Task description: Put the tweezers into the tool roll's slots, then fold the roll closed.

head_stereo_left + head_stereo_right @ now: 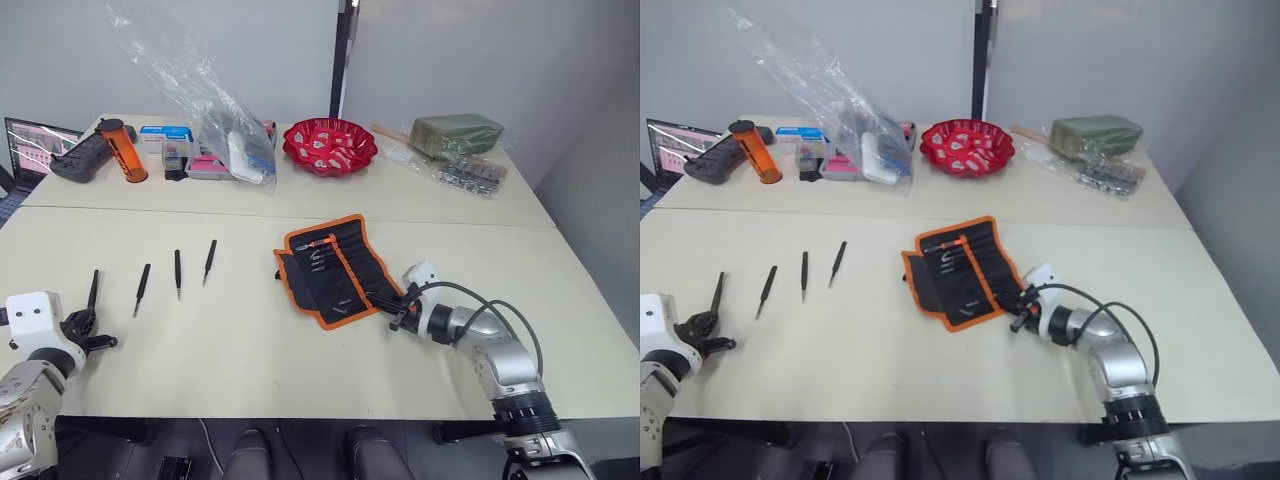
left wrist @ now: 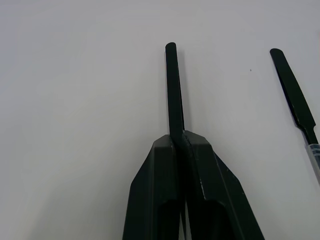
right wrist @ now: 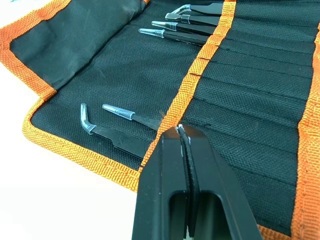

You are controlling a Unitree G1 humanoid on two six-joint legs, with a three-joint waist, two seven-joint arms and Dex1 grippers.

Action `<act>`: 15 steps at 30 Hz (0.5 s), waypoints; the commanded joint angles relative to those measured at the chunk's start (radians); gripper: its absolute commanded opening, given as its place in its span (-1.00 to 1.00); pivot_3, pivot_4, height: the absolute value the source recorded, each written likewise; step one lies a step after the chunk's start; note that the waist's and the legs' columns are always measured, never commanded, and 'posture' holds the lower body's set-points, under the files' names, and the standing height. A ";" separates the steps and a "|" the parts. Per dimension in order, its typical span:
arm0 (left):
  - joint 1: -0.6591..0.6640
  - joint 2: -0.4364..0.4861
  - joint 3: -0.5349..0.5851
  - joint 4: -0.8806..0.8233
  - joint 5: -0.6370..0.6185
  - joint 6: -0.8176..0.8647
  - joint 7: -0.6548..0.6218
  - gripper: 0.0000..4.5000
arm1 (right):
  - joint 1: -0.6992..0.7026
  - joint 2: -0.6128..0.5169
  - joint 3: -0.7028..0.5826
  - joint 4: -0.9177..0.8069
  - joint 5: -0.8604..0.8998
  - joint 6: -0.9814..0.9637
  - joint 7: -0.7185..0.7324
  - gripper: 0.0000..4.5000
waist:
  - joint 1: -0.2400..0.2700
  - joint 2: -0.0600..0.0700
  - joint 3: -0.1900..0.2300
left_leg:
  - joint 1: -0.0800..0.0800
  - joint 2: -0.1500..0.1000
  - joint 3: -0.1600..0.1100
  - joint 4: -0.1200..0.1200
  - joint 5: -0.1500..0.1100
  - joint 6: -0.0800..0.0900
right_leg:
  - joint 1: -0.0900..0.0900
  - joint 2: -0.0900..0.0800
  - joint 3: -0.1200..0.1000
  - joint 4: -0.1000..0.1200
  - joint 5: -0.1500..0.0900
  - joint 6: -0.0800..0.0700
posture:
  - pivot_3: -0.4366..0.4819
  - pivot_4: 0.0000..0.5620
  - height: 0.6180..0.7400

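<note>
1. Four tweezers [image 1: 177, 272] lie in a row on the table [image 1: 250, 350], well left of the open roll [image 1: 335, 270]. The left gripper [image 1: 88, 328] sits at the leftmost of them, and the right gripper [image 1: 400, 312] is at the roll's near right edge.
2. Right eye view: same layout. The roll lies flat and unfolded, orange binding showing all round, with clutter on the table's far side well apart from it.
3. Left wrist view: the left gripper's fingers [image 2: 200, 190] are clenched on the leftmost tweezer [image 2: 173, 90], which sticks straight out past the tips; its neighbour lies just beside, untouched. To do this well, I judge, lift straight up so the neighbour is not dragged, and keep the tweezer in line with the fingers for an easy slide into a slot.
4. Right wrist view: the right gripper's fingers [image 3: 165, 200] are pressed together over the roll's orange centre band. Several tweezers already sit in the slots [image 3: 250, 90], silver tips out. Empty slots remain in between.
</note>
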 commanded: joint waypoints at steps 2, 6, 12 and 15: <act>-0.017 0.035 0.033 -0.028 0.000 -0.055 -0.015 -0.98 | 0.017 0.015 0.040 0.027 -0.014 0.013 0.006 -1.00 | 0.000 0.000 0.000 | 0.000 0.000 0.000 0.000 0.000 0.000 | 0.000 0.000 0.000 0.000 0.000 0.000 | -0.05 -0.47 0.82; -0.049 0.074 0.021 -0.052 -0.011 -0.082 -0.053 -0.98 | 0.019 0.019 0.038 0.023 -0.014 0.014 0.003 -1.00 | 0.001 0.000 0.000 | 0.000 0.001 0.000 0.000 0.000 0.000 | 0.000 0.001 0.000 0.000 0.000 0.000 | -0.05 -0.47 0.82; -0.200 0.234 -0.201 -0.068 0.035 -0.176 -0.279 -0.98 | 0.046 0.028 0.030 -0.002 -0.014 0.010 -0.014 -1.00 | 0.005 0.000 0.001 | 0.000 0.000 0.000 0.000 -0.001 -0.001 | -0.001 0.001 0.000 -0.001 0.000 -0.001 | -0.05 -0.47 0.82; -0.296 0.291 -0.327 -0.071 0.026 -0.186 -0.423 -0.98 | 0.061 0.035 0.021 -0.017 -0.015 0.009 -0.032 -1.00 | 0.001 0.001 0.001 | 0.000 0.000 0.002 -0.001 -0.001 -0.002 | 0.000 0.001 0.002 -0.002 0.000 -0.001 | -0.05 -0.47 0.82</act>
